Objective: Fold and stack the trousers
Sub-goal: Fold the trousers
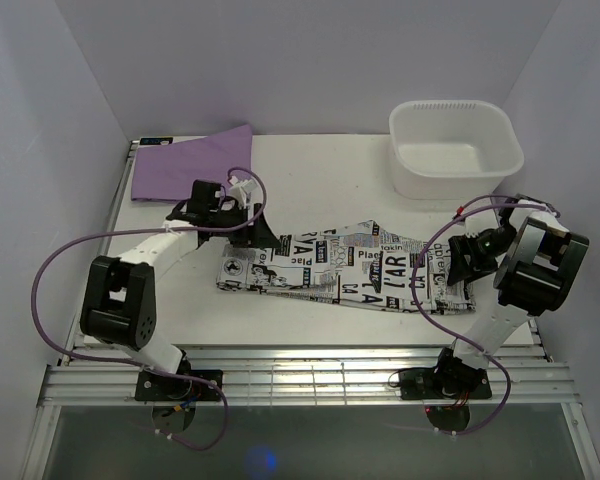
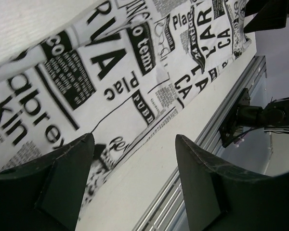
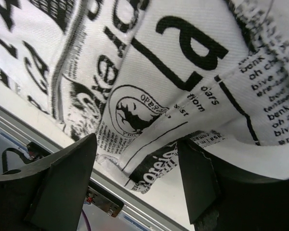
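Top view: the trousers [image 1: 330, 268] lie as a long folded strip across the middle of the bench [image 1: 310, 170]. The left end effector [image 1: 245, 235] is at their left end, the right end effector [image 1: 460, 265] at their right end.

Left wrist: it stands spread and empty over the cloth. Closing here may catch only the upper layer.

Right wrist: it stands spread around a loose fold, not pinching it. A pull may undo the fold.

Your trousers [image 1: 345, 265] are white, printed all over with black newspaper lettering, dense text blocks and small drawings, while the tabletop [image 1: 310, 170] is plain white. You also have a plain purple cloth [image 1: 185, 170] and a plain white tub [image 1: 455, 150]. Your left gripper [image 2: 135, 139] and right gripper [image 3: 137, 142] are matte black, and the cables [image 1: 40, 290] are purple.
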